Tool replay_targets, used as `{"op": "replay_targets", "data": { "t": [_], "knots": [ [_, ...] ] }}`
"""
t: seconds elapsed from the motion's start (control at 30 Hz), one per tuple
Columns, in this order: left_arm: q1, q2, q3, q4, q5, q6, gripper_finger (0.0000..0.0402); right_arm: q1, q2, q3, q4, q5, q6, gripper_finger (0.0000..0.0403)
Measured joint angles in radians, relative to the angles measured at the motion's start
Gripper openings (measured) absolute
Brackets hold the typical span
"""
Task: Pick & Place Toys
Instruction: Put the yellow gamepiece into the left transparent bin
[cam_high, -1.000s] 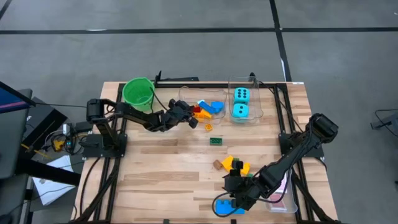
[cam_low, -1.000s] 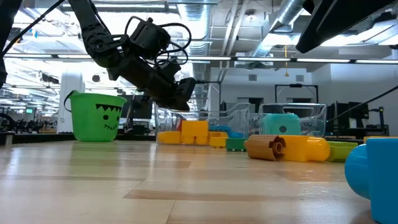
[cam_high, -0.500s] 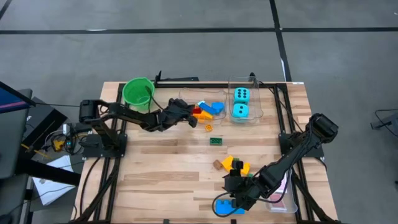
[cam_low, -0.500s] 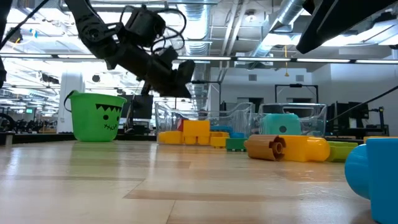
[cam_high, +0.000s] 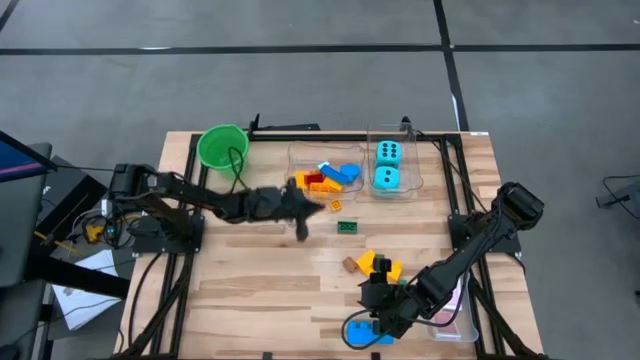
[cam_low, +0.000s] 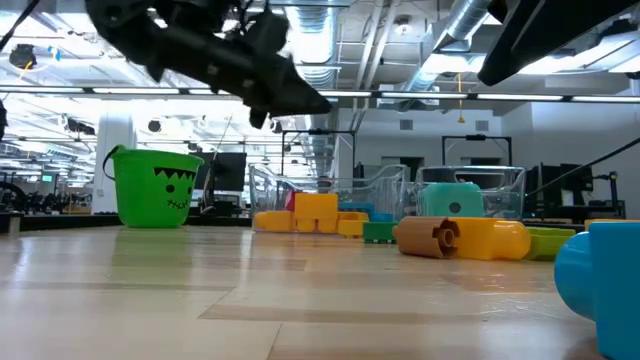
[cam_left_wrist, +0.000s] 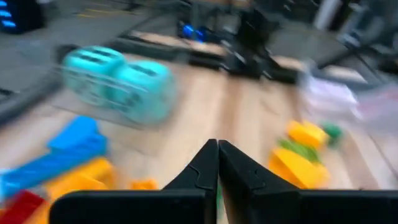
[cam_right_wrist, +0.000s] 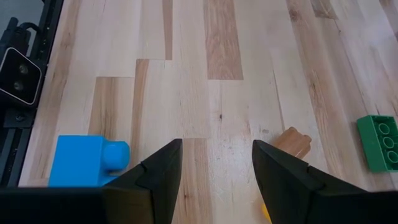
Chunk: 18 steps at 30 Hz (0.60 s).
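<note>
- Wooden surface (cam_high: 250, 270) carries loose blocks, with the green bucket (cam_high: 221, 147) as landmark.
- Left end effector (cam_high: 303, 222) has swung from the tub (cam_high: 325, 176) beside the bucket out toward the green block (cam_high: 347, 227); fingers closed, holding nothing. Judgement: a new pick is starting.
- Right end effector (cam_high: 371, 318) waits half open, empty, over the blue block (cam_high: 362, 334), far from the bucket.
- Blocks fill the tub beside the bucket; dice (cam_high: 387, 166) fill the next tub.

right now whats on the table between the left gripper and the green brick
In the high view, one small orange block lies between the left gripper, fingers shut, and the green brick. Otherwise that stretch is bare wood.
</note>
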Motion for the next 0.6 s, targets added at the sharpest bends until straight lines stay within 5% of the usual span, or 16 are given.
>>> {"op": "replay_targets", "data": {
  "t": [0.23,0.43,0.6],
  "knots": [
    [-0.177,0.035,-0.054,0.024,-0.134,-0.025,0.0055,0.0,0.0,0.0,0.001,0.0,0.0,0.0186],
    [-0.305,0.235,-0.055,0.219,-0.353,-0.057,0.0138,-0.002,0.0,0.0,0.005,-0.001,0.0,0.0186],
    [-0.315,0.369,0.02,0.292,-0.633,-0.088,0.0217,-0.002,0.0,0.0,0.005,-0.002,0.0,0.0186]
  ]
}}
